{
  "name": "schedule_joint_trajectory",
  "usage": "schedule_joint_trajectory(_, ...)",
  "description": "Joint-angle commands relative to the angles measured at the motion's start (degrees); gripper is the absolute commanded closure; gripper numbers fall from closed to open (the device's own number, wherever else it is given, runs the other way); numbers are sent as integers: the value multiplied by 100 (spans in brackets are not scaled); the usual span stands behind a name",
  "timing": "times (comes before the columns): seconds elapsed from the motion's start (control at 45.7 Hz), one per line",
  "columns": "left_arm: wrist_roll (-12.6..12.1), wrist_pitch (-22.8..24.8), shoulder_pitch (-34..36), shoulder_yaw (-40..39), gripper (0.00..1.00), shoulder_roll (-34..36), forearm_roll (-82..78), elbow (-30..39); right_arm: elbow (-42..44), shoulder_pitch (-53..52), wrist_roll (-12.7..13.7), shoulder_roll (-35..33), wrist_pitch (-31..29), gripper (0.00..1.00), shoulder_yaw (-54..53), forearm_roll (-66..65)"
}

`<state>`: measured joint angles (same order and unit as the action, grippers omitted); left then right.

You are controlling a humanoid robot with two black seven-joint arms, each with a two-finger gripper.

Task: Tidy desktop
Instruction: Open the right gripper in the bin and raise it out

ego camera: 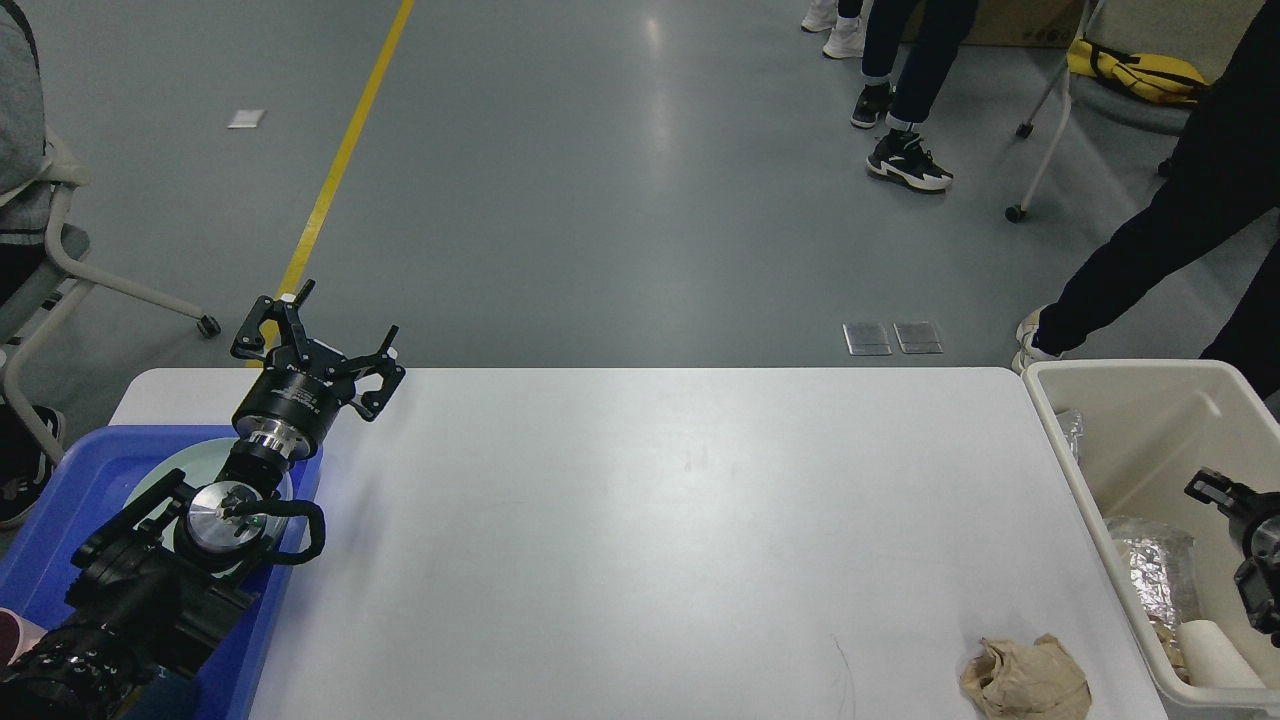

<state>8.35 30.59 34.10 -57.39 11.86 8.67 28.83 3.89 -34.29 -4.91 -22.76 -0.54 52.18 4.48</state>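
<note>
The white desktop (650,520) fills the middle of the head view. A crumpled brown paper ball (1025,680) lies on it near the front right corner. My left gripper (320,340) hangs open and empty above the desktop's far left edge, over the blue tray (60,500). Only part of my right gripper (1212,490) shows at the right edge, inside the cream bin (1060,440). Its fingers cannot be told apart, and I see nothing in it.
The blue tray holds a pale green plate (160,480) under my left arm. In the bin lie crumpled foil (1150,565) and a white roll (1205,650). People's legs and wheeled chairs stand on the grey floor beyond the table.
</note>
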Motion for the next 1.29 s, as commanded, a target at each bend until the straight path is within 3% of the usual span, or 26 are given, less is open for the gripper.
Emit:
schedule_joint_trajectory(0.0, 0, 8, 0, 0, 4, 0, 3, 0, 6, -8, -1, 0, 2, 0, 11, 0)
schedule_joint_trajectory(0.591, 0, 8, 0, 0, 4, 0, -6, 0, -2, -701, 25, 184, -147, 0, 20, -9)
schedule_joint_trajectory(0.876, 0, 8, 0, 0, 4, 0, -6, 0, -257, -2063, 96, 123, -1544, 0, 82, -26)
schedule_joint_trajectory(1.051, 0, 0, 0, 0, 4, 0, 3, 0, -1109, -3381, 96, 35, -2274, 0, 117, -114)
schedule_joint_trajectory(1.27, 0, 9, 0, 0, 4, 0, 3, 0, -3322, -5218, 87, -97, -2503, 0, 460, -422)
